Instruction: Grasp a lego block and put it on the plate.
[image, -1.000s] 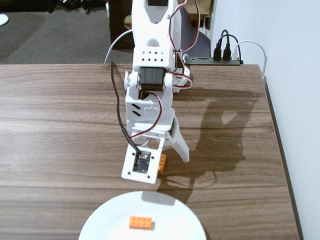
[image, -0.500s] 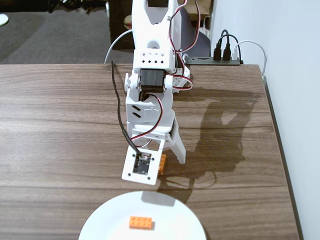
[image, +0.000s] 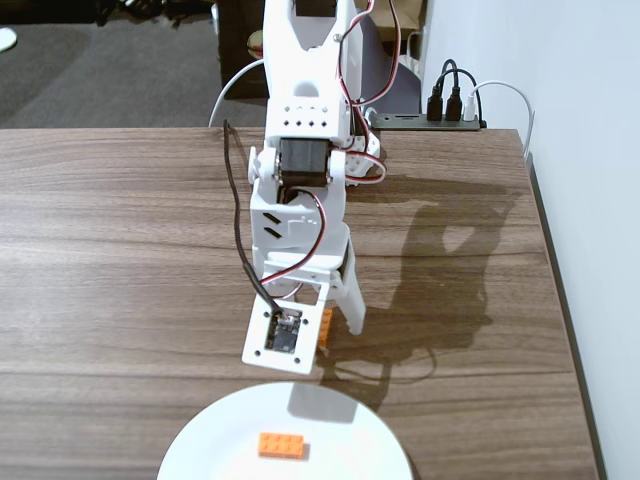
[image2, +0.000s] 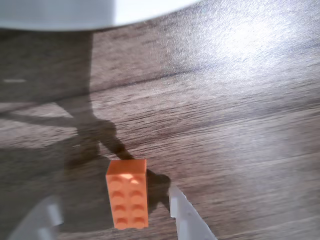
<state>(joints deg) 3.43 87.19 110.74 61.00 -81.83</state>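
An orange lego block lies flat on the wooden table, studs up, between my two white fingers. My gripper is open around it, with a gap on each side and neither finger touching. In the fixed view only a sliver of this block shows beside the gripper, behind the wrist camera board. A second, look-alike orange block lies on the large white plate at the front edge. The plate's rim also shows at the top of the wrist view.
A power strip with plugs sits at the table's back edge behind the arm base. The table's right edge runs along a white wall. A black cable hangs along the arm.
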